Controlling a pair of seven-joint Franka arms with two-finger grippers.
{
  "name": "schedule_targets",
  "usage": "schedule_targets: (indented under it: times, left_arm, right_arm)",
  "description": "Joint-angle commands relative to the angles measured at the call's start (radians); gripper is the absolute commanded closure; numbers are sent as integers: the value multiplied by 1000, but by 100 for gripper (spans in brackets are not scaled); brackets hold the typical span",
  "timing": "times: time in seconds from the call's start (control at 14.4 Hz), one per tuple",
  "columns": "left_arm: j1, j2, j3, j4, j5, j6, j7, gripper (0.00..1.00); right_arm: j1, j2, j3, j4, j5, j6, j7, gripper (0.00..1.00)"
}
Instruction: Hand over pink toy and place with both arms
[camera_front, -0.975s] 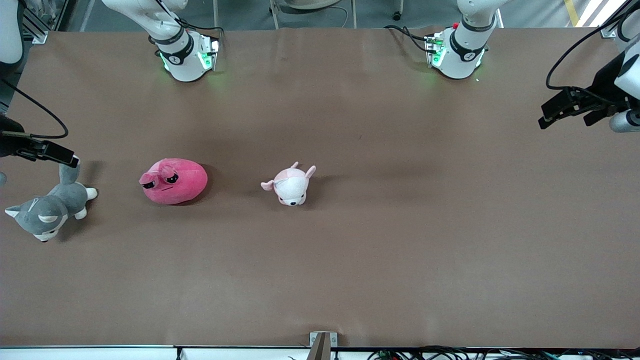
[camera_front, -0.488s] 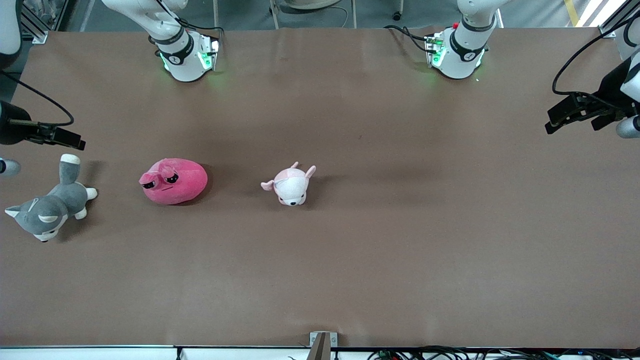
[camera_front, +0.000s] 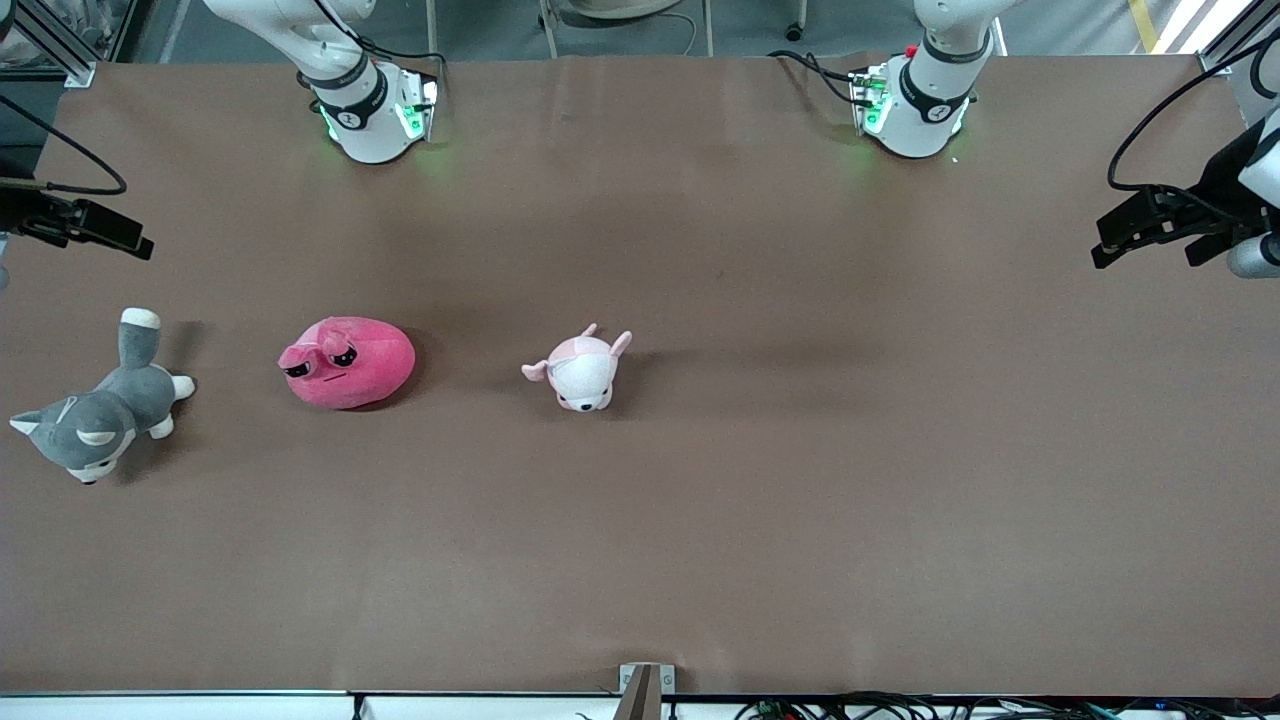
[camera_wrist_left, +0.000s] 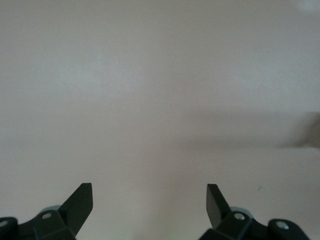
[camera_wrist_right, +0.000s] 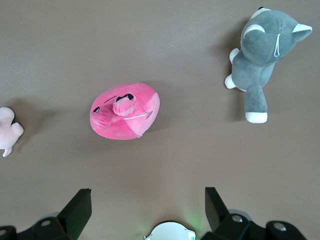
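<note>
Sitting untouched on the brown table (camera_front: 700, 520), the pink toy (camera_front: 347, 362) lies between the grey dog (camera_front: 100, 415) and the pale piglet (camera_front: 582, 371). Right gripper (camera_wrist_right: 148, 206) hangs spread wide and empty, the toy toward its eleven o'clock. Left gripper (camera_wrist_left: 150, 202) hovers wide open, empty, over bare tabletop at its own end.

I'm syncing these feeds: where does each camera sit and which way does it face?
Front view: high, facing both bases, over the table and three plush toys.
Left wrist view: on the left arm, looking down at bare table past the open left pincer.
Right wrist view: looks down past the open right pincer.
Shared with front: pink toy, grey dog plush.
</note>
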Motion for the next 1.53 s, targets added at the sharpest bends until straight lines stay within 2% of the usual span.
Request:
schedule_targets:
  times: [0.0, 0.21, 0.35, 0.49, 1.46]
  left_arm:
    - [-89, 15, 85, 24, 17, -6, 12, 0]
    - [-311, 13, 318, 24, 14, -8, 22, 0]
    - [-405, 12, 412, 24, 12, -8, 24, 0]
    - [-460, 12, 464, 24, 12, -8, 24, 0]
    - [-466, 9, 472, 24, 11, -6, 27, 0]
  right_arm:
    - [-3, -64, 4, -54, -18, 2, -9, 0]
    - [-6, -120, 0, -109, -14, 27, -9, 0]
    - [-6, -132, 0, -111, -12, 27, -9, 0]
    - [-4, -138, 0, -109, -11, 36, -9, 0]
    - [-6, -158, -2, -106, 13, 52, -81, 0]
